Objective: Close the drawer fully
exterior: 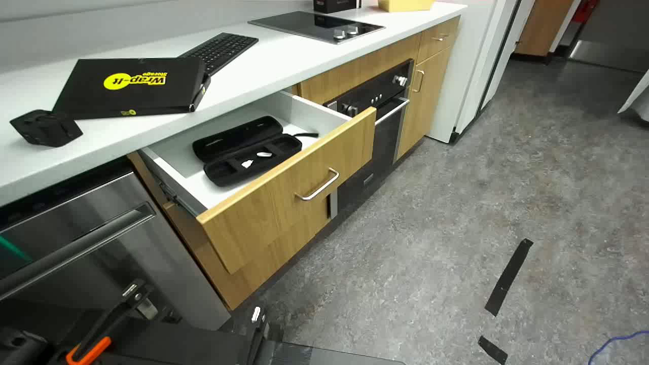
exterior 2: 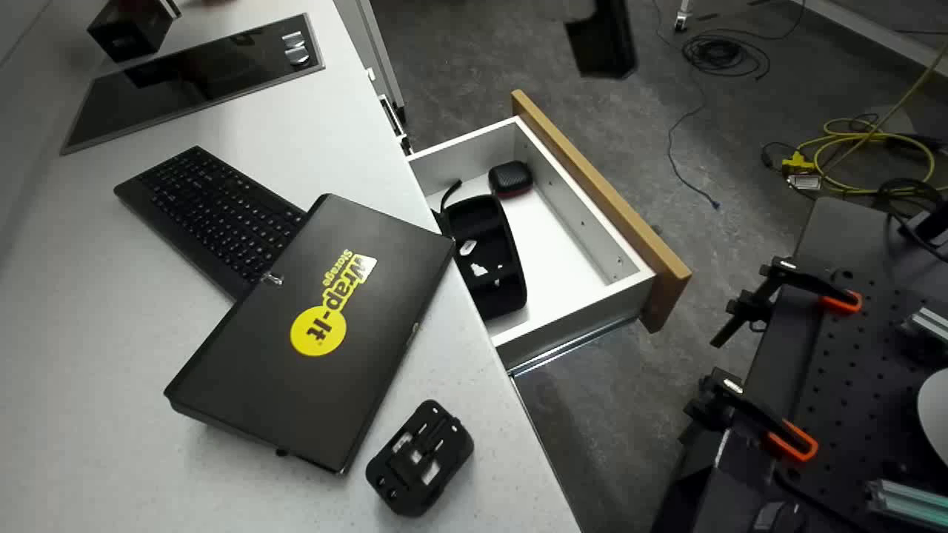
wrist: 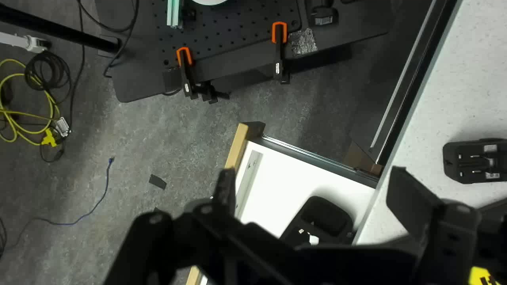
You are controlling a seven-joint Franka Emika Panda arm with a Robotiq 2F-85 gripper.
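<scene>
The black two-fingered gripper [wrist: 313, 178] was spread apart and empty, probably because the shallow, white-walled, pale-oak-fronted drawer [wrist: 281, 178], standing extended at five o'clock in the wrist view, needed only pushing.

the gripper [wrist: 317, 188], seemingly out of focus, hides part of the drawer [wrist: 279, 182].

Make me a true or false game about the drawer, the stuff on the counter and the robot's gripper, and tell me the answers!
The drawer is pulled open. True.
Its handle is bright red. False: it is silver.
An open black case lies in the drawer. True.
The black box with yellow lettering is in the drawer. False: it lies on the counter.
A keyboard is on the counter. True.
The gripper is shut. False: it is open.
</scene>
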